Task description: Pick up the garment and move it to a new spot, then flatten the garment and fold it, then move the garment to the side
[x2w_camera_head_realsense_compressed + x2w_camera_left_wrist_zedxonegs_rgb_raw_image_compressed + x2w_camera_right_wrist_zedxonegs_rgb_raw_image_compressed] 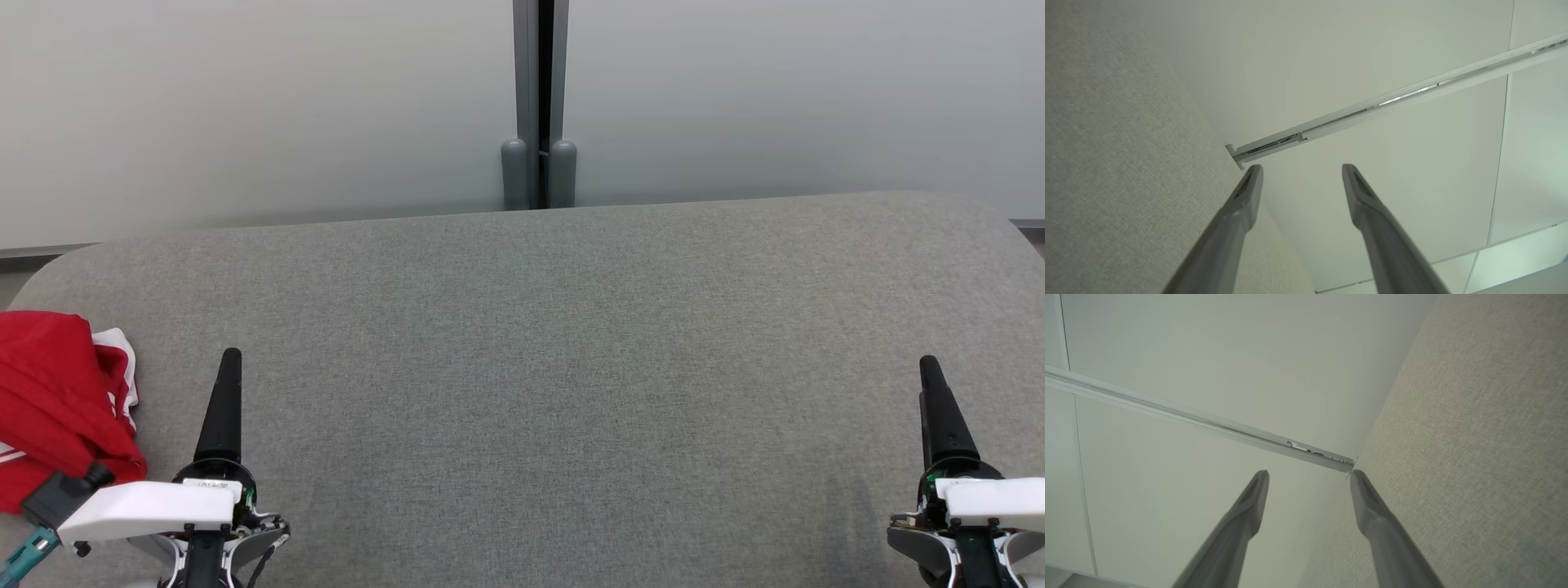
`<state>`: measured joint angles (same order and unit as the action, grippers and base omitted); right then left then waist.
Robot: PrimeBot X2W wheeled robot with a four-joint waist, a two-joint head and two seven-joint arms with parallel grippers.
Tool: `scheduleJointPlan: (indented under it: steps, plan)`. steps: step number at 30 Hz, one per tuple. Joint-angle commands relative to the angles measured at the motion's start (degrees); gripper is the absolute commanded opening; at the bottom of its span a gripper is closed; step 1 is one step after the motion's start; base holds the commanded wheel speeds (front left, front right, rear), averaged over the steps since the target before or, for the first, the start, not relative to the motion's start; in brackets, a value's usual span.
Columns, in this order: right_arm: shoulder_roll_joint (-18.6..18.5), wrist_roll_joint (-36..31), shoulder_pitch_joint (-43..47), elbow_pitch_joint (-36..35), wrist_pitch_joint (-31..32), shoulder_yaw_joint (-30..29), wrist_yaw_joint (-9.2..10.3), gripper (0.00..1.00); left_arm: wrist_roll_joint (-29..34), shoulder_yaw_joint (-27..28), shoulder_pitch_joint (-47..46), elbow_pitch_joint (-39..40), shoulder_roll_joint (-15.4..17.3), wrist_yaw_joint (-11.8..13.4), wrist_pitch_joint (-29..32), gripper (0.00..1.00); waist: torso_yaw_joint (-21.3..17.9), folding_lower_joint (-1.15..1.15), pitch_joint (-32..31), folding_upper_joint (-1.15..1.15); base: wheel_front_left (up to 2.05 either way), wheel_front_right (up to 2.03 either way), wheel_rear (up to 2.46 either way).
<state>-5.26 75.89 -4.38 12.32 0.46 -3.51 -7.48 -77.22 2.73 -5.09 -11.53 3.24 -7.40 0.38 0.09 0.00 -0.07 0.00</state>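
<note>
The red garment (57, 392) lies bunched at the left edge of the grey padded surface (539, 351), just beside my left gripper (1302, 171). Its 2 fingers stand apart and empty, I'd judge ready to reach for the cloth. Near the right edge, my right gripper (1310, 475) is likewise spread wide and holds nothing, leaving the middle free for flattening.

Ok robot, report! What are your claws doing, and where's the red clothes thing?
Left claw open, empty. Right claw same. Red garment bunched, unfolded, at left edge of grey table. Nothing in the way.
</note>
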Motion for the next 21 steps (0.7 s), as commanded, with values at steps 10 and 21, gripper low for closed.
scheduleJointPlan:
  steps: [10,21]
  plan:
    - [-1.58,-13.02,-0.41,-2.3,-2.05,0.96,-0.01,1.0,12.86,-1.57,-1.0,2.34,1.73,-0.05,-2.47,1.0,0.18,0.0,-0.41,0.0,0.0,0.0,0.0]
    - [-2.24,-24.18,0.61,-3.23,-2.43,2.47,-0.01,1.0,24.9,-3.5,0.2,2.8,2.98,-0.06,-4.67,1.0,0.18,0.0,-0.77,0.0,0.0,0.0,0.0]
